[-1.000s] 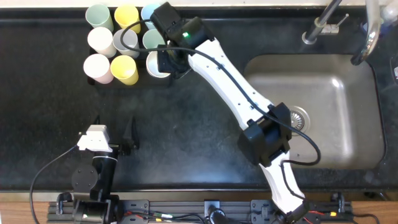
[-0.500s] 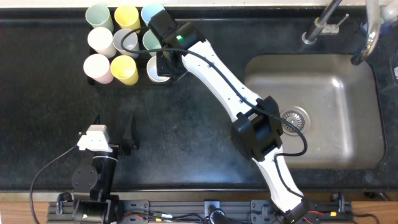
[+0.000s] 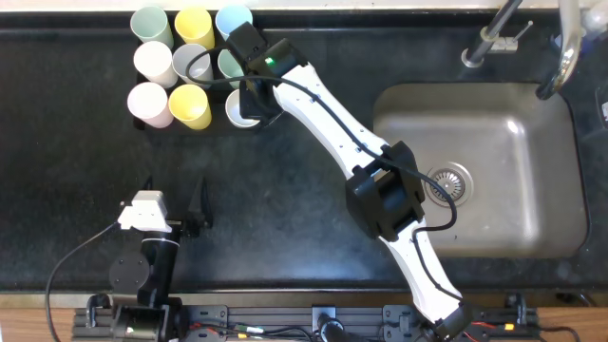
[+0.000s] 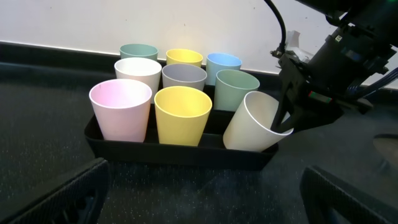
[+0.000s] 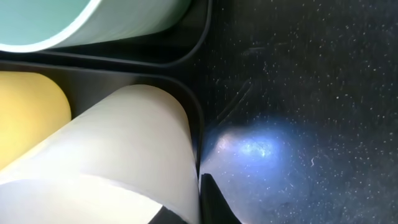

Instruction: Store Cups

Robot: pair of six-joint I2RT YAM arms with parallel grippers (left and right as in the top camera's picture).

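We see the right gripper (image 4: 287,118) clamped on the rim of a tilted white plastic cup (image 4: 252,124), which sits in the 4 o'clock corner of a shallow black tray (image 4: 180,154) beside 8 upright pastel cups (image 4: 182,115). The cup hides its inner finger. The left gripper (image 3: 174,195) rests with fingers wide apart at the counter's 8 o'clock.

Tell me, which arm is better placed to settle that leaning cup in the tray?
Right: the right pincer grips the tilted cream cup at the tray's corner; the left pincer sits open, far from it.
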